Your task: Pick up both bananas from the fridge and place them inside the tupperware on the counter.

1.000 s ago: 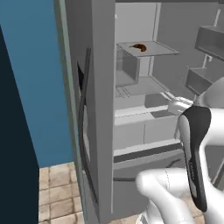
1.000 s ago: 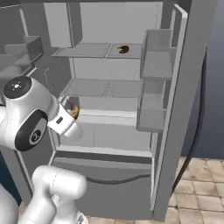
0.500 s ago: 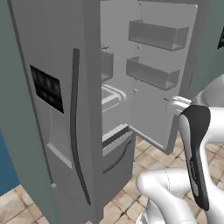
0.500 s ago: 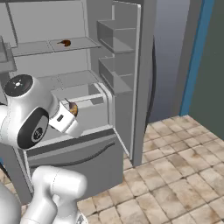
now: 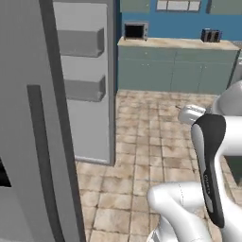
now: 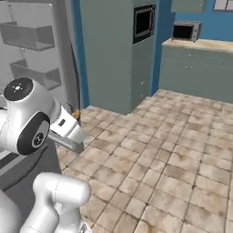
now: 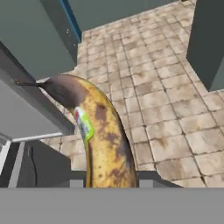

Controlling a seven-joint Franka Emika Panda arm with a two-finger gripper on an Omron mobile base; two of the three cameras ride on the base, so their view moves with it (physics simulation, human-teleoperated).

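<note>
Clearly, one banana [image 7: 103, 135] was pinched between the jaws of the gripper [image 6: 75, 119], its brown-mottled curve and small sticker rising up the hand view. In the right base view only a sliver of yellow was seen at the hand, beside the open fridge door [image 5: 90, 80].

A slip was judged the main danger: the fruit was held near one end, so a quick swing could twist it loose onto the tiled floor [image 6: 182, 150]. A knock against the grey door edge [image 7: 39, 109] close beside the stem was also judged possible. The second banana and the tupperware could not be made out.

The floor was laid in beige-brown stone tiles. Across the room a tan counter [image 5: 179, 43] on grey-green cabinets was seen against a blue wall, with a microwave [image 5: 135, 31] set on it and a tall teal cabinet [image 6: 118, 50] nearby.
</note>
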